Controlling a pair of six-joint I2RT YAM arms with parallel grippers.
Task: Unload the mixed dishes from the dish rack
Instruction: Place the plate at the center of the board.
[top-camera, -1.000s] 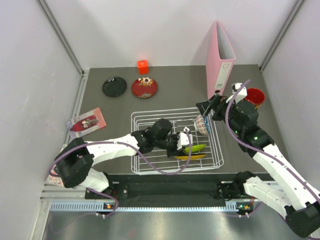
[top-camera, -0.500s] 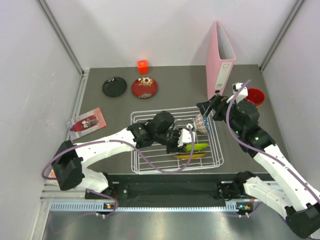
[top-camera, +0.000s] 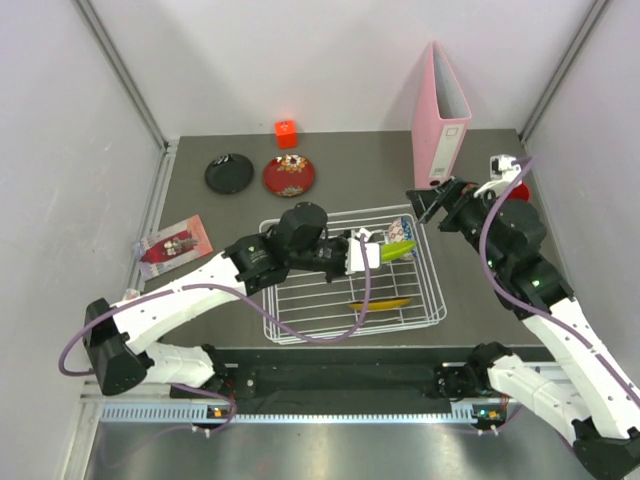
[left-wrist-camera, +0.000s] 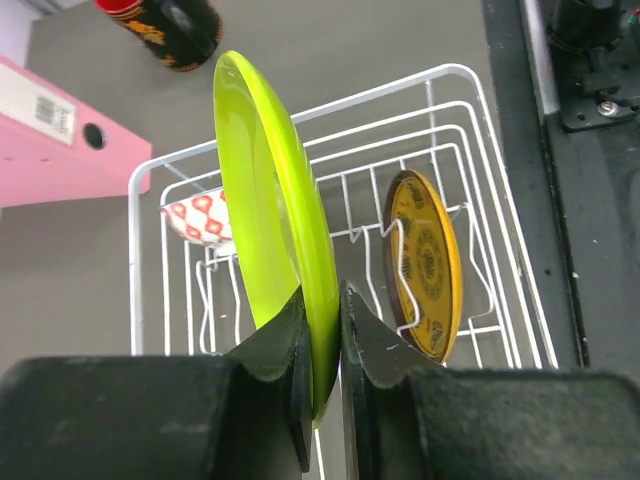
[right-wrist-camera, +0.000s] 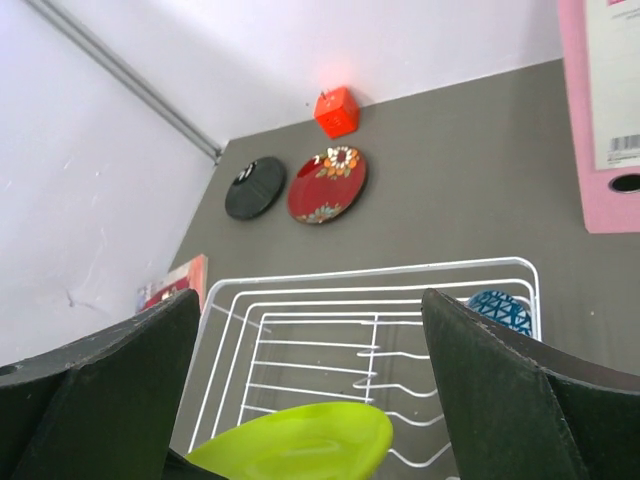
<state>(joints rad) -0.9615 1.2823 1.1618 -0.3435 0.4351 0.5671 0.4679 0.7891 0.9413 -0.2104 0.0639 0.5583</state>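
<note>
Lime plate (left-wrist-camera: 265, 200) hangs on edge above the white rack (top-camera: 310, 300); gold plate (left-wrist-camera: 425, 265) stands upright inside.

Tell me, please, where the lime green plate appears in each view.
Top external: lime green plate right of centre, held by left pincer.
Left wrist: plate centre, edge-on, pinched at its lower rim.
Right wrist: plate bottom edge, left of centre.
Shared landmark: the dish rack.

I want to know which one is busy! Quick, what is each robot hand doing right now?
Left hand: closed, holding the lime green plate by its edge.
Right hand: open, holding nothing.
</note>
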